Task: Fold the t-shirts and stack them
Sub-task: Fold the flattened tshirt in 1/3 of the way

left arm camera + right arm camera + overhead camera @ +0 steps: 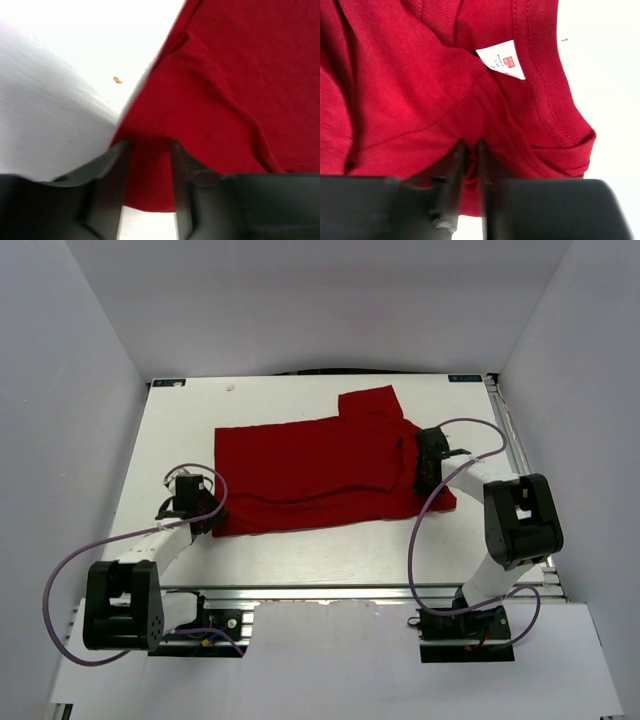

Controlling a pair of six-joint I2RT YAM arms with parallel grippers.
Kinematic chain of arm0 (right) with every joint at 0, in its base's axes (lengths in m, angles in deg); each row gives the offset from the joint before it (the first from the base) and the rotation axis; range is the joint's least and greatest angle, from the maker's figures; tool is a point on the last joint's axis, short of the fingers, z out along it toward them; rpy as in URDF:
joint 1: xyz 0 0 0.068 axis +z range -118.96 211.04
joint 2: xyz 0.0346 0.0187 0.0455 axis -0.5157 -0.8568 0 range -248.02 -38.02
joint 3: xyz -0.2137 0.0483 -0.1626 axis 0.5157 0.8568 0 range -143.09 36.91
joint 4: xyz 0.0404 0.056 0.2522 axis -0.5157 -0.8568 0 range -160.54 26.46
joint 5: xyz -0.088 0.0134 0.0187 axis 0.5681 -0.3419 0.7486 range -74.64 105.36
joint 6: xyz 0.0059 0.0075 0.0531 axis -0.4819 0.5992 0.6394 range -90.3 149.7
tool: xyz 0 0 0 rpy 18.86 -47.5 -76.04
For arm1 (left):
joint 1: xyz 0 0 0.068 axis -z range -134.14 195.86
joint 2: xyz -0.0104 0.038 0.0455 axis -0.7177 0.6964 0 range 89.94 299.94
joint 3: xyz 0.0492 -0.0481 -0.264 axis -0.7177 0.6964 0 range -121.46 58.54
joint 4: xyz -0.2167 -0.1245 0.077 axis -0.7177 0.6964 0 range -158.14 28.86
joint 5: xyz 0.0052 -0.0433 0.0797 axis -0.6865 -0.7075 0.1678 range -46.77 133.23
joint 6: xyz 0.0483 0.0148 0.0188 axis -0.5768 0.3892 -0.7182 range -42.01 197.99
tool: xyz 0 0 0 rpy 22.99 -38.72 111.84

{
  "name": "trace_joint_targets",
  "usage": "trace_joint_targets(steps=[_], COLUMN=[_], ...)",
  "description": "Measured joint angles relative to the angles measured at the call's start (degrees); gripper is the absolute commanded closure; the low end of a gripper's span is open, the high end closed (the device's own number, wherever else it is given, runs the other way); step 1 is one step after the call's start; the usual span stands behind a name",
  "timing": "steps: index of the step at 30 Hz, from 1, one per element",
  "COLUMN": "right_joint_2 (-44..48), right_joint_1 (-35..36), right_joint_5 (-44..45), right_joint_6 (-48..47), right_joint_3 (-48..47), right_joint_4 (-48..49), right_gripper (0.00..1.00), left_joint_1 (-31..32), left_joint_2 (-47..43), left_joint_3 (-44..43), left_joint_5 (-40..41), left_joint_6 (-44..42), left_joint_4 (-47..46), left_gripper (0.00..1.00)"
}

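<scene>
**White table, one red shirt, a claw at each end**

White tabletop [300, 550] inside pale walls, and the red shirt [310, 465] lies flat across its middle, one sleeve poking toward 12 o'clock. The left claw [148, 150] sits at the shirt's 8 o'clock corner, jaws half wide astride the hem, not pinching. The right claw [471, 147] is at 3 o'clock by the collar [540, 75] and label [501, 60], jaws a mere slit apart, seemingly nipping a fold. The cloth looks soft, light and limp. It should sag and drag, so hems and corners are the places to hold, both ends together.
</scene>
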Motion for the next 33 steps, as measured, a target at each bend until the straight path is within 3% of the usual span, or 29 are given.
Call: trace_joint_targets(steps=[1, 4, 5, 7, 19, 23, 27, 31, 32, 33], right_joint_2=[0.13, 1.51, 2.03, 2.93, 8.44, 8.85, 9.6, 11.85, 12.39, 12.81], right_joint_1=[0.0, -0.04, -0.04, -0.09, 1.31, 3.19, 3.76, 3.76, 3.76, 3.76], right_joint_5=[0.15, 0.5, 0.5, 0.5, -0.7, -0.22, -0.17, -0.42, -0.57, -0.63], right_joint_6=[0.15, 1.57, 2.25, 2.97, 6.73, 6.91, 6.82, 5.9, 5.22, 4.74], right_joint_3=[0.28, 2.27, 2.99, 4.13, 8.33, 8.33, 8.33, 7.8, 6.99, 5.92], right_joint_4=[0.33, 2.08, 2.71, 3.5, -1.81, -4.5, -6.71, -9.38, -10.29, -10.82], right_gripper=[0.91, 0.98, 1.0, 1.0, 0.95, 0.85, 0.57, 0.39, 0.35, 0.33], left_joint_1=[0.02, 0.07, 0.07, 0.07, 0.33, 0.33, 0.33, 0.33, 0.33, 0.33], left_joint_2=[0.0, 0.04, 0.09, 0.24, 1.33, 0.9, -2.25, -5.79, -6.56, -6.99], left_joint_3=[0.31, 1.18, 1.51, 1.92, -0.55, -1.75, -1.9, -4.28, -5.7, -6.91], left_joint_5=[0.07, 0.2, 0.2, 0.24, 4.48, 5.88, 6.38, 7.06, 7.21, 7.28], left_joint_6=[0.2, 0.44, 0.46, 0.55, -0.74, -1.42, -1.49, -1.64, -1.73, -1.97], left_joint_4=[-0.46, -1.53, -1.99, -2.84, 0.85, 3.93, 7.15, 11.15, 12.24, 12.68], left_gripper=[0.6, 0.76, 0.86, 0.94, 0.95, 0.95, 0.9, 0.75, 0.63, 0.58])
